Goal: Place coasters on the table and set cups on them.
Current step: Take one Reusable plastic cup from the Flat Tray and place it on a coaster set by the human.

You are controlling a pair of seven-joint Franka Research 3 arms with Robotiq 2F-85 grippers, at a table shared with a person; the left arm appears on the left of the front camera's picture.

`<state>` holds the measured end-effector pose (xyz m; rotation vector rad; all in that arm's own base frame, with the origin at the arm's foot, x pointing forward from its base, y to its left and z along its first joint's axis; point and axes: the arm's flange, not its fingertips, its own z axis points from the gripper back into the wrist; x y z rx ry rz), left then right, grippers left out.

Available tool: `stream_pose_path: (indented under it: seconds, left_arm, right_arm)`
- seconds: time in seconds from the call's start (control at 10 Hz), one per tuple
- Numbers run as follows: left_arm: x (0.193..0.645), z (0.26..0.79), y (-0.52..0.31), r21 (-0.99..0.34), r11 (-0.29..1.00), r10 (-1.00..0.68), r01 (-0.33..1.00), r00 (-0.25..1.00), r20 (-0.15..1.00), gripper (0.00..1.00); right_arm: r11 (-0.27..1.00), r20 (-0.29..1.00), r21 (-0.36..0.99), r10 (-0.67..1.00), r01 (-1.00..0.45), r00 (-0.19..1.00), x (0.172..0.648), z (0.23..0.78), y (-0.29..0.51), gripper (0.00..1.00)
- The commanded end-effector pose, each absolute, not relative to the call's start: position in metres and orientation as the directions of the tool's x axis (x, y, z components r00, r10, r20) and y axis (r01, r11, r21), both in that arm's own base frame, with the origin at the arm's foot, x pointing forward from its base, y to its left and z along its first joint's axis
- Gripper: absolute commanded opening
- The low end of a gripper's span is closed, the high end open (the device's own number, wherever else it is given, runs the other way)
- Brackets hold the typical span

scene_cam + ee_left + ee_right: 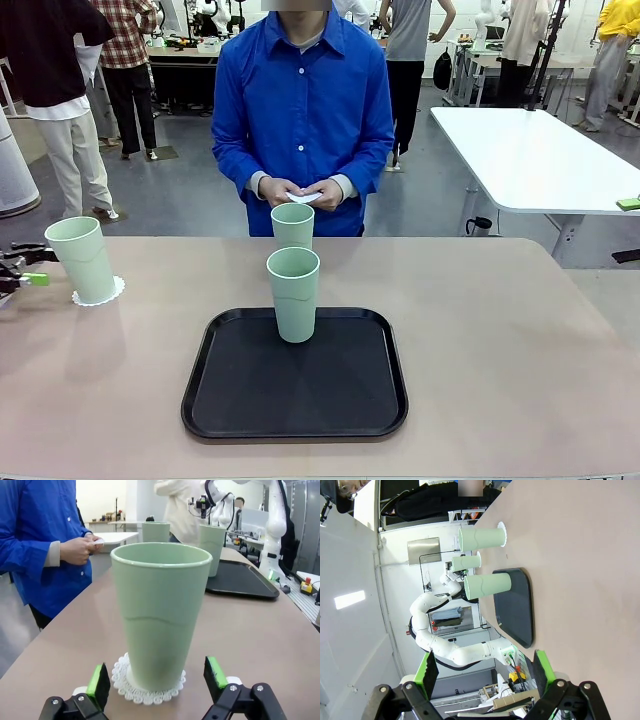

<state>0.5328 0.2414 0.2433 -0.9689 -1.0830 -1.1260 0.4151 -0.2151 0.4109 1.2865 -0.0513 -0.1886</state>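
One mint-green cup [84,259] stands upright on a scalloped white coaster [98,293] at the left of the tan table [520,330]. My left gripper [38,265] is open just left of it. In the left wrist view the green pads [100,681] flank the base of the cup [161,615] and its coaster [147,687] without touching. A second cup [293,293] stands on the black tray [295,400]. A third cup [292,225] stands near the far edge. The person holds another coaster [303,197] in both hands. My right gripper [485,672] is open, holding nothing, away from the cups.
The black tray lies in the middle near the front edge. The person in a blue shirt [303,110] stands at the far side. The table's right half is bare. A white table [530,160] stands behind on the right.
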Motion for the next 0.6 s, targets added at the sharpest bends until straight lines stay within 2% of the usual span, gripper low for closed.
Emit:
stream_pose_path:
  seconds: [0.0,0.1,0.2,0.3,0.5]
  left_arm:
    - [0.522,0.284,0.256,-0.078,0.206,-0.324,0.975,0.143,0.935,1.0]
    - [0.514,0.31,0.259,-0.088,0.268,-0.415,0.959,0.198,0.888,1.0]
    - [0.499,0.338,0.261,-0.032,0.375,-0.53,0.927,0.242,0.813,1.0]
    - [0.488,0.362,0.26,0.027,0.421,-0.591,0.907,0.251,0.767,1.0]
    - [0.468,0.408,0.246,0.061,0.456,-0.705,0.888,0.319,0.633,1.0]
  right_arm:
    - [0.26,-0.068,0.959,-0.165,0.11,0.984,0.414,0.411,-0.214,1.0]
    - [0.26,-0.068,0.959,-0.165,0.11,0.984,0.414,0.411,-0.214,1.0]
    - [0.26,-0.068,0.959,-0.165,0.11,0.984,0.414,0.411,-0.214,1.0]
    - [0.26,-0.068,0.959,-0.165,0.11,0.984,0.414,0.411,-0.214,1.0]
    - [0.26,-0.068,0.959,-0.165,0.11,0.984,0.414,0.411,-0.214,1.0]
